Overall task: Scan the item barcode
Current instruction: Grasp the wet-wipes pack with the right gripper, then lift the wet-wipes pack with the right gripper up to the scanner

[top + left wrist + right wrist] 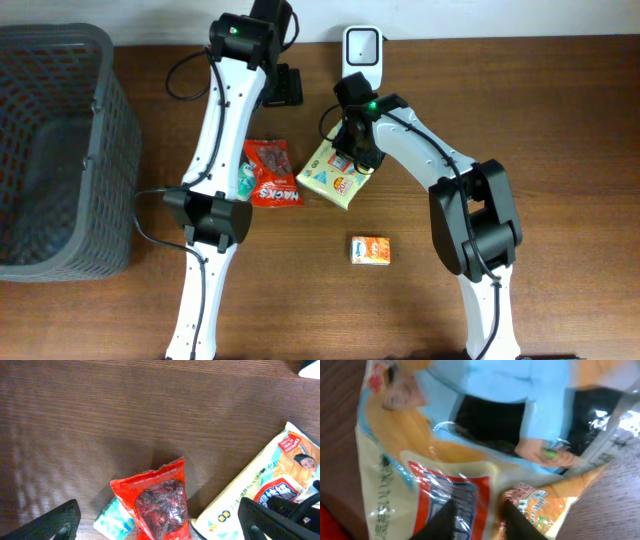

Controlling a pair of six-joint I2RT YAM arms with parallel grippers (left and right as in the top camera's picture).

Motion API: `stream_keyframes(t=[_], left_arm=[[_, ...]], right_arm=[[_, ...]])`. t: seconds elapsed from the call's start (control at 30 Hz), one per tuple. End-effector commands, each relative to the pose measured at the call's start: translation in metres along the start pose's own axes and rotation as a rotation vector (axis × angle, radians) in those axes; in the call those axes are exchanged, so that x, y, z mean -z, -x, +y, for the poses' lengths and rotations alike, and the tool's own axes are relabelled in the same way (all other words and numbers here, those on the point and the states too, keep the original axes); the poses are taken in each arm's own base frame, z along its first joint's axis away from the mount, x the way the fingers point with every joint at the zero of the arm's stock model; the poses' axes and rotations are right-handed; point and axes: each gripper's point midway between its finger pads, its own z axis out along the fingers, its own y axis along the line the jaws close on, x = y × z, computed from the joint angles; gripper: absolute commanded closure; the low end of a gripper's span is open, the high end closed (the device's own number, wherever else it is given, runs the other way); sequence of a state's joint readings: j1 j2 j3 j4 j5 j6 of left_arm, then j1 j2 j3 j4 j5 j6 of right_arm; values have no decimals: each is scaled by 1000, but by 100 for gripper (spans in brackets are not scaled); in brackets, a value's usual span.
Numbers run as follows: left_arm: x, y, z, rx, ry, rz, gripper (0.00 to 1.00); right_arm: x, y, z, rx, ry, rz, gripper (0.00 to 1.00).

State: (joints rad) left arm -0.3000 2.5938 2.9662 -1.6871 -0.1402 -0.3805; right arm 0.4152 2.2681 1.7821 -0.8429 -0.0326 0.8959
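Overhead we see the yellow snack bag point(325, 180) in the middle of the counter point(560, 120), near the scanner point(362, 45), under the right end effector point(357, 150). All three views show us its fingers point(445, 520) clamped on the bag's film. The left end effector point(157, 510) stands wide apart.

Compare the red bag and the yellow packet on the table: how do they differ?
The red bag is bright red with a clear window showing dark pieces; the yellow packet is pale yellow with printed pictures. The yellow packet looks larger than the red bag. The right gripper has its jaws on the yellow packet; nothing grips the red bag. Both are soft packets lying on the table.
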Motion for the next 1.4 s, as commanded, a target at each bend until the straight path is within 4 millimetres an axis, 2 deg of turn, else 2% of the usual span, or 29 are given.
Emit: stream_keyframes(t=[0.0, 0.1, 0.2, 0.23, 0.27, 0.3, 0.33, 0.37, 0.4, 0.57, 0.7, 0.83, 1.0, 1.17, 1.37], left_arm=[[11, 4, 9, -6, 13, -23, 1], [11, 4, 10, -6, 13, -23, 1], [11, 4, 10, -6, 13, -23, 1], [11, 4, 10, -6, 13, -23, 1], [11, 4, 10, -6, 13, -23, 1], [11, 4, 10, -5, 13, -23, 1], [11, 4, 10, -5, 13, -23, 1], [11, 4, 10, -5, 13, -23, 1], [11, 4, 10, -5, 13, -23, 1], [6, -2, 1, -53, -30, 12, 1], [-19, -20, 0, -82, -32, 119, 7], [-37, -30, 7, -78, -9, 179, 6], [-38, -29, 6, -77, -11, 175, 4], [-38, -31, 7, -79, -7, 185, 3], [-37, -34, 8, -80, -3, 196, 3]], right_arm=[[-23, -9, -11, 6, -56, 28, 96], [-19, -7, -14, 6, -65, 32, 96], [-5, 1, -17, 34, -69, 50, 96], [0, 2, -14, 68, -43, 70, 92], [4, 0, -8, 102, -6, 99, 65], [8, -4, -1, 133, 37, 130, 47], [13, -8, 9, 158, 92, 168, 22], [15, -14, 15, 160, 130, 198, 9], [16, -18, 19, 160, 153, 221, 1], [14, -23, 20, 178, 112, 195, 1], [14, -17, 13, 74, 99, 205, 1], [12, -13, 10, -6, 47, 153, 1], [6, -19, 18, -37, -44, 21, 2], [-11, -23, 35, -15, -31, -33, 2], [-34, -26, 12, -49, -110, 3, 2]])
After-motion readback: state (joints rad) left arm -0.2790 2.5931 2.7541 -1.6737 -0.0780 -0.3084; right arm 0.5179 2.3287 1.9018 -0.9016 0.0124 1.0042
